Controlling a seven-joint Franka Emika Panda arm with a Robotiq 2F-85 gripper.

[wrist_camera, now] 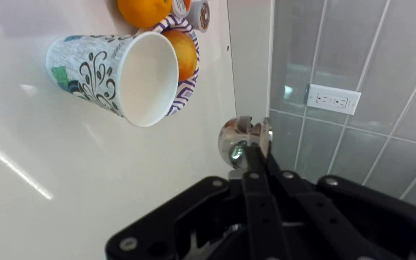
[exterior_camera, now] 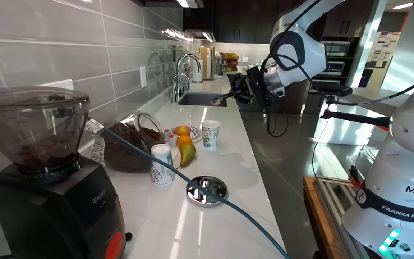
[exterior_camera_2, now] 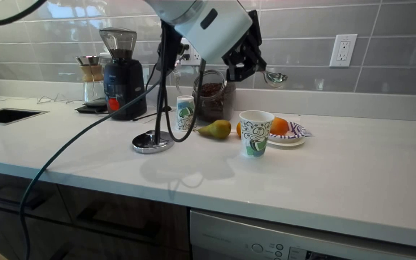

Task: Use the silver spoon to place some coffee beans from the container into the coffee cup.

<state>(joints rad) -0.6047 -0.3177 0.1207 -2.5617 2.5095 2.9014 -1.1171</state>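
My gripper (exterior_camera_2: 261, 66) is shut on the silver spoon (exterior_camera_2: 275, 78), whose shiny bowl (wrist_camera: 229, 142) juts past the fingertips in the wrist view. What the bowl holds cannot be made out. The spoon hangs in the air above the counter, higher than the coffee cup (exterior_camera_2: 256, 133) and off to its right in that exterior view. This cup stands upright; in the wrist view its visible inside (wrist_camera: 149, 79) is plain white. Against the wall, the container (exterior_camera: 148, 116) is a clear wide-mouthed jar. Dark brown coffee beans (exterior_camera: 126, 153) fill much of it.
Oranges (wrist_camera: 144, 11) sit on and beside a patterned paper plate (exterior_camera_2: 296, 130) behind the cup. A pear (exterior_camera: 187, 154), another patterned cup (exterior_camera: 162, 165) and a chrome disc (exterior_camera: 207, 201) stand nearby. A black grinder (exterior_camera_2: 125, 88) is farther along; a blue-green cable (exterior_camera: 243, 212) crosses the counter.
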